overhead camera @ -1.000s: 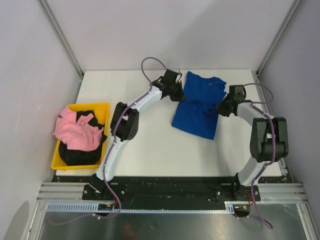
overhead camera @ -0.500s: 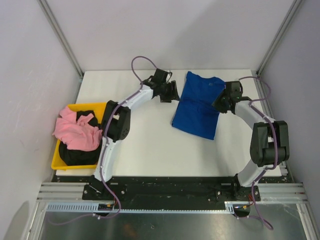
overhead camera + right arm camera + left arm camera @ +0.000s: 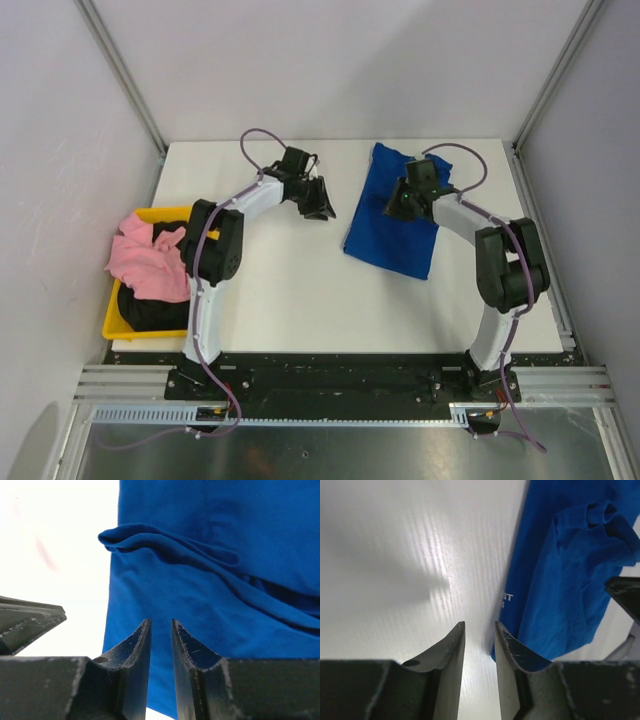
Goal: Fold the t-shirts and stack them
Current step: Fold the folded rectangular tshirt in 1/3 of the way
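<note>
Fingers (image 3: 451, 647) on left gripper (image 3: 322, 207) and right gripper (image 3: 398, 205) nearly closed, empty. Royal-blue t-shirt (image 3: 392, 240) lies folded just right of centre on table (image 3: 290, 290), left edge straight; white surface runs leftward to yellow bin (image 3: 112, 322)

There are three t-shirts in all, one of each colour. One royal-blue t-shirt (image 3: 392, 238) with white lettering lies on the desk (image 3: 290, 290), at about 1 o'clock. One pink t-shirt (image 3: 150, 262) and one black t-shirt (image 3: 148, 312) are in the one yellow plastic bin (image 3: 150, 333), at about 8 o'clock. The desk is one. The arms are two, a left arm (image 3: 215, 250) and a right arm (image 3: 505, 265). Each carries one tool, so the tools are two: the left tool (image 3: 322, 207) and the right tool (image 3: 398, 205).
</note>
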